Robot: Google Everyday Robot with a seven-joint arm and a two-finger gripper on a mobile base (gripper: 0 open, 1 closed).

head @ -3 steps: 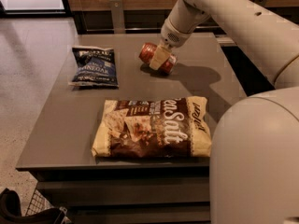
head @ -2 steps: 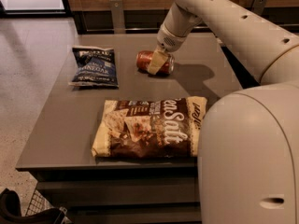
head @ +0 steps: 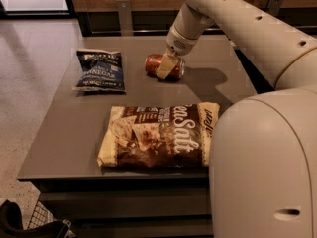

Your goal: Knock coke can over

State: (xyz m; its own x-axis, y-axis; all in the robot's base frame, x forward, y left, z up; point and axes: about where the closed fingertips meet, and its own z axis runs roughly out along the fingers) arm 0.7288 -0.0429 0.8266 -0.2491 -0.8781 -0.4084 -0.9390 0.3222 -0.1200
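The coke can point(head: 155, 64), red with a silver end, lies on its side near the back middle of the dark table point(head: 74, 128). My gripper point(head: 166, 66) hangs down from the white arm and sits right over the can's right half, touching or just in front of it. One pale fingertip point(head: 165, 67) shows against the can.
A dark blue chip bag point(head: 100, 71) lies at the back left. A large brown and cream chip bag point(head: 158, 134) lies near the front edge. My white arm fills the right side. A wall and rail run behind the table.
The can has shifted a little to the left while lying on its side, and my gripper has followed it leftward.
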